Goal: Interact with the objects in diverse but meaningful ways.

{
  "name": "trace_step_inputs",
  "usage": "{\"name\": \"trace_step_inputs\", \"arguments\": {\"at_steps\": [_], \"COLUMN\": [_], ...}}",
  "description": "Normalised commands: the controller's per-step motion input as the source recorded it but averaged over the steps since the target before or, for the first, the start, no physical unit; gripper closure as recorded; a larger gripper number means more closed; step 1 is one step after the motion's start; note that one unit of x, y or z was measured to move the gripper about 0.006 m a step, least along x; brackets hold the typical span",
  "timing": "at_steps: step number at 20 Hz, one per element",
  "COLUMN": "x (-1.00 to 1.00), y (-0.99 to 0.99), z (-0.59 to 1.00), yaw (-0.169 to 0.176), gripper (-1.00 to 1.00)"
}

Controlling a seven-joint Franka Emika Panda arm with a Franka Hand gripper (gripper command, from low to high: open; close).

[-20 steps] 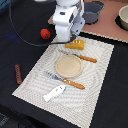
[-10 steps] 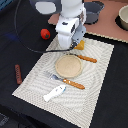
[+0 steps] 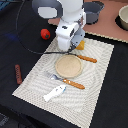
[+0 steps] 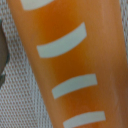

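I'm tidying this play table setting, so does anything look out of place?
The sausage and the tomato lie off the placemat on the dark table, away from the plate. The fish sits askew near the mat's edge. Nothing looks spilled or damaged.

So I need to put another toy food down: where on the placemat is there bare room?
Bare placemat lies between the fork and the sausage, and also past the white fish toward the mat's near corner. The strip at the exterior view's right of the plate is open too. It is crowded under the gripper, by the knife and bread block.
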Motion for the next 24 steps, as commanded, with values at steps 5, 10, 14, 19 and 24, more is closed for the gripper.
{"name": "trace_step_inputs", "arguments": {"at_steps": [5,10,14,19,24], "x": [0.11,0.22,0.03,-0.02,-0.27], "y": [0.21,0.43,0.71,0.71,0.20], "z": [-0.20,0.20,0.78,1.00,0.89], "yaw": [0.006,0.010,0.000,0.000,-0.034], "gripper": [1.00,1.00,1.00,1.00,1.00]}}
